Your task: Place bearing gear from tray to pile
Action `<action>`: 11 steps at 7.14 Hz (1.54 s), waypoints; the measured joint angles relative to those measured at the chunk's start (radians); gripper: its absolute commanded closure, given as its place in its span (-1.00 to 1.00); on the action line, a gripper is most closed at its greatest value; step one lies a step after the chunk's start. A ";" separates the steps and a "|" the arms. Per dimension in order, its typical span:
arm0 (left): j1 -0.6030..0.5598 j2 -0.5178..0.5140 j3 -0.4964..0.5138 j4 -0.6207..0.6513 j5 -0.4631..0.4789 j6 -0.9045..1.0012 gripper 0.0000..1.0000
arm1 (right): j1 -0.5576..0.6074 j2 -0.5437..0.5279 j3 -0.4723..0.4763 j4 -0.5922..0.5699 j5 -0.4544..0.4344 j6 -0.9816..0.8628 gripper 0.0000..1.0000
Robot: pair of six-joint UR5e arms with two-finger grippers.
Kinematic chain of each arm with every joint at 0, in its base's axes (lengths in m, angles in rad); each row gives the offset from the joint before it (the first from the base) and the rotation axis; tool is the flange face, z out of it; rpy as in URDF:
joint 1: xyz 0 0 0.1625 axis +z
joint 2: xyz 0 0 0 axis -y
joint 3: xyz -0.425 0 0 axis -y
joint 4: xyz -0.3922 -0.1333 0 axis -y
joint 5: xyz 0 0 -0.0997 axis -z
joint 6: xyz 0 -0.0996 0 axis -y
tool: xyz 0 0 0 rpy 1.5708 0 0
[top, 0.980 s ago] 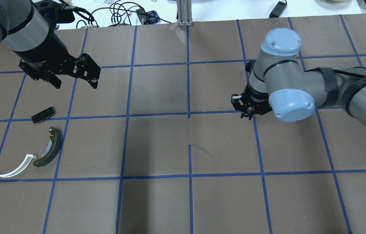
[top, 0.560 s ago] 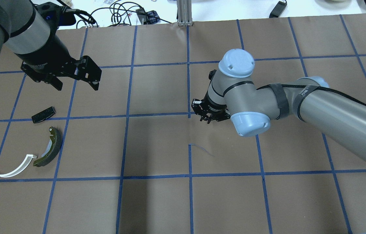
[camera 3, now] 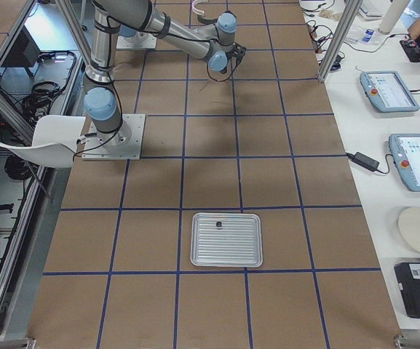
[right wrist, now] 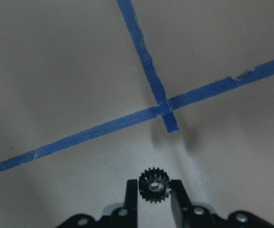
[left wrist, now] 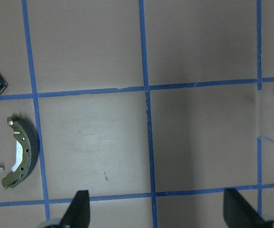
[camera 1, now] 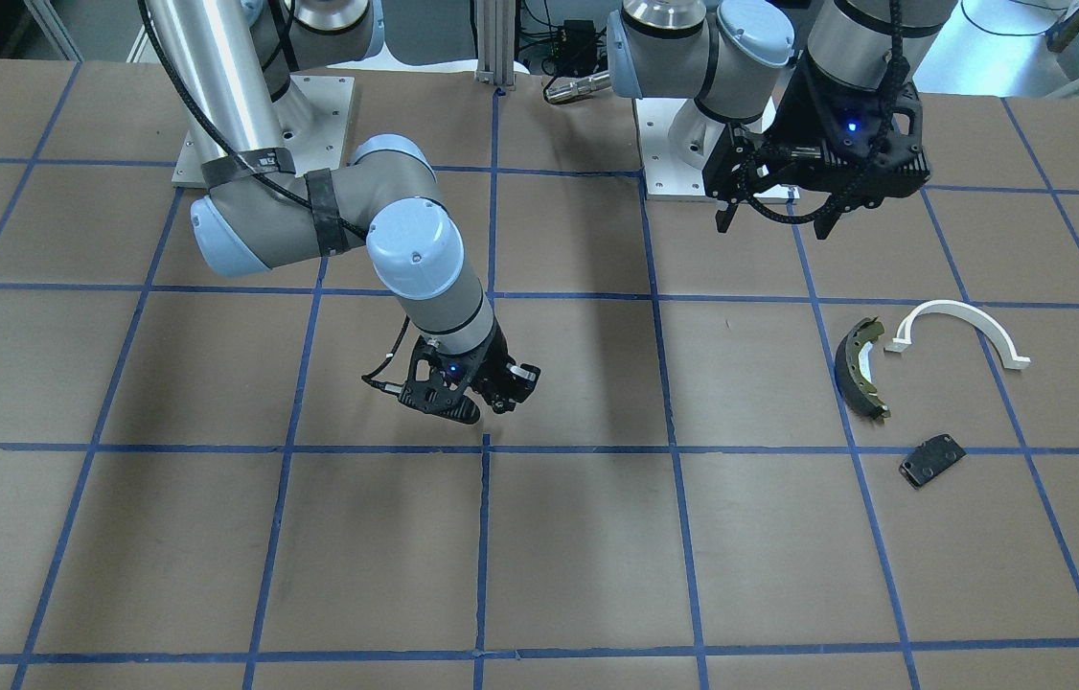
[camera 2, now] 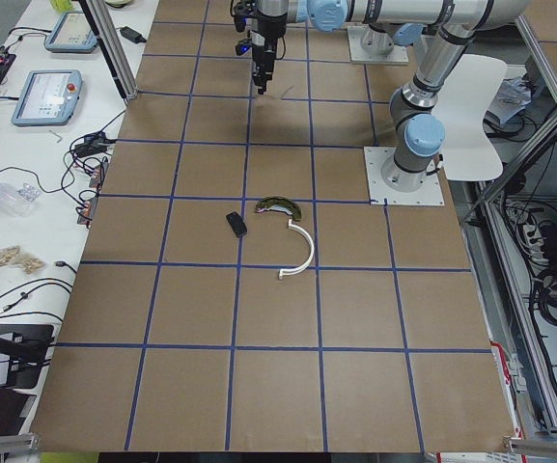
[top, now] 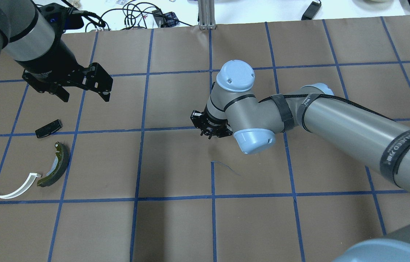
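My right gripper [right wrist: 154,191] is shut on a small black toothed bearing gear [right wrist: 153,184] and holds it just above the brown paper near the table's middle [top: 208,134]. The pile lies at the table's left: a dark olive brake shoe [top: 56,165], a white half-ring bracket [top: 6,185] and a small flat black plate [top: 48,128]. My left gripper [top: 83,95] is open and empty, and hovers high beside the pile. The silver tray [camera 3: 226,239] shows only in the exterior right view, far from both arms.
A small dark part [camera 3: 218,225] lies on the tray. Blue tape lines grid the paper. Cables and devices [top: 132,16] lie beyond the far edge. The arm bases [camera 1: 262,134] stand on the robot's side.
My right arm has swept left across the table, from the right half to the middle, with the gear in its grip. My left arm has hardly moved.
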 measured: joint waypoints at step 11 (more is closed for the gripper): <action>-0.303 -0.367 0.012 0.368 -0.079 -0.343 -1.00 | -0.521 -0.252 -0.005 0.391 -0.357 -1.039 -1.00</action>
